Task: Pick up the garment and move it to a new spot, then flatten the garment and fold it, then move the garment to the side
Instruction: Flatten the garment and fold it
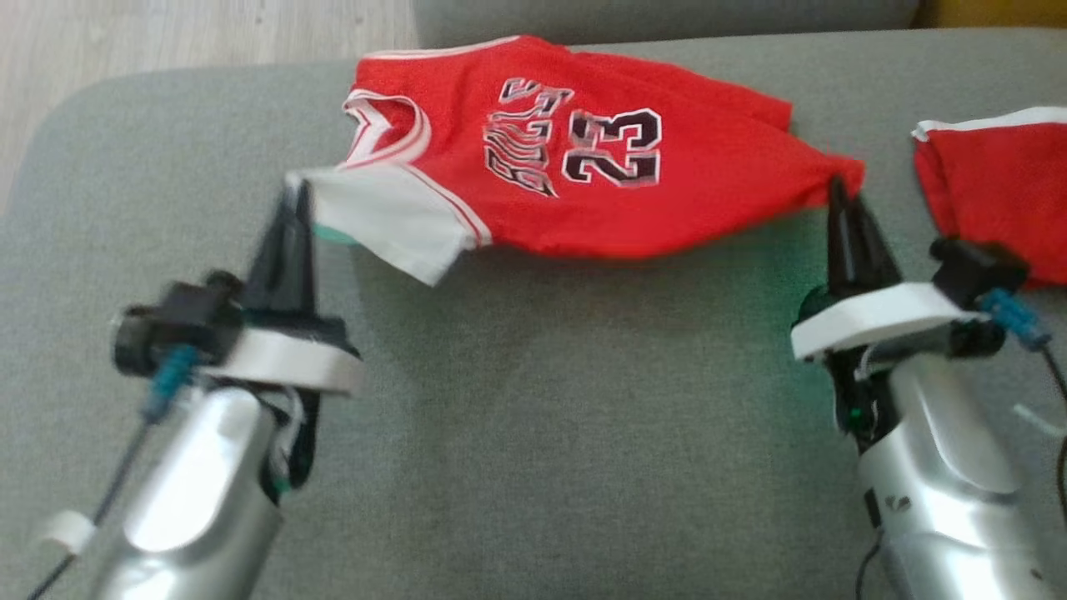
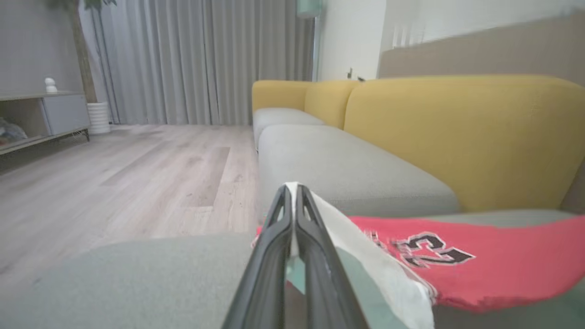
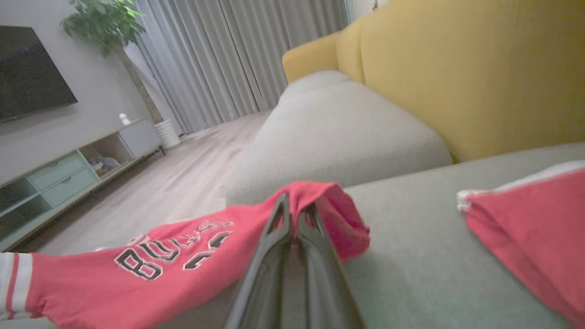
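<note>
The left gripper [image 1: 296, 187] has its two dark fingers pressed together on the white sleeve edge of the red jersey [image 1: 583, 183], and the right gripper [image 1: 836, 185] pinches a bunched red corner at the opposite end, so the garment hangs stretched between the two sets of fingertips. Its middle, with the black lettering and the number 23, sags toward the grey seat cushion [image 1: 533, 417] that spreads beneath and behind both grippers; whether the cloth touches the cushion there cannot be told. Just beyond the right gripper, on its outer side, a second red garment [image 1: 992, 183] with a white trim lies on the same cushion, apart from the jersey. Ahead of the left gripper's tips a further grey seat runs away along a mustard-yellow backrest [image 2: 457, 137]. To the left of those tips lies a pale wood-plank floor [image 2: 114, 183], ending at long grey curtains [image 2: 205, 59]. In the right wrist view, far to the left of the fingers, a low cabinet [image 3: 55, 178] with pale green drawers stands under a dark wall screen [image 3: 27, 77], with a leafy plant [image 3: 100, 27] in a white ribbed pot [image 2: 98, 117] beside it.
</note>
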You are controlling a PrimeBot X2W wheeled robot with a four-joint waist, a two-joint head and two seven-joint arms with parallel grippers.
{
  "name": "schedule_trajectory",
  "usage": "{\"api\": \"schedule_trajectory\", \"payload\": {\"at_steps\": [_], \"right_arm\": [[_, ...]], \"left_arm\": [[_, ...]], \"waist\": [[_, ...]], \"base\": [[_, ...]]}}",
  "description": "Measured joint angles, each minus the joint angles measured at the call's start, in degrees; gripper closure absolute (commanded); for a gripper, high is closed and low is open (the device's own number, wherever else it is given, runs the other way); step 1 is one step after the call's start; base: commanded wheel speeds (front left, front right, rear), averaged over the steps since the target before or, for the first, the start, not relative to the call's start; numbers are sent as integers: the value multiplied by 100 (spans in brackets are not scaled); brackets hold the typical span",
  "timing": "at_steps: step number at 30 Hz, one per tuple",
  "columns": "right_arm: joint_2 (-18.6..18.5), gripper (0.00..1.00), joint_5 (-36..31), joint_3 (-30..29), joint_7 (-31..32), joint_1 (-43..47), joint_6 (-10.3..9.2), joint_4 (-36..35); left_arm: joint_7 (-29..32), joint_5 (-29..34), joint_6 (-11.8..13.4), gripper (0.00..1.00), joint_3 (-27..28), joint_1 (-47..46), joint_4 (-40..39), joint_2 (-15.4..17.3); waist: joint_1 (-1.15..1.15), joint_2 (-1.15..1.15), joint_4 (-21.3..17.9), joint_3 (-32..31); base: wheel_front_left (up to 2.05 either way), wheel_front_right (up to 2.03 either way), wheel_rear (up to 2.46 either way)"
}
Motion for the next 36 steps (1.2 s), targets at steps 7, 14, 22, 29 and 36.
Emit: {"api": "schedule_trajectory", "payload": {"at_steps": [7, 14, 22, 29, 36], "right_arm": [[-179, 100, -459, 92, 21, -60, 0, -1369], [-683, 100, -453, 205, 414, -185, 0, -2473], [-1118, 100, -258, 115, 1162, -170, 0, -4038], [-1220, 100, -92, -194, 1845, -182, 0, -4882], [-1558, 100, -216, 174, 2124, -1708, 0, -3874]], "left_arm": [[122, -1025, -249, 100, 657, -419, -634, -141], [268, -1177, -192, 100, 1063, -801, -1524, 51], [1006, -1755, 157, 100, 1746, -846, -3173, 513], [1697, -1901, 249, 100, 1818, -1124, -3488, 901], [1974, -1825, 4, 100, 1604, -2830, -1891, 954]], "waist": [[0, 0, -59, -336], [-1, 0, -149, -614], [-1, 0, -307, -581], [0, 0, -290, -136], [1, 0, -279, 752]], "base": [[0, 0, 0], [0, 0, 0], [0, 0, 0], [0, 0, 0], [0, 0, 0]]}}
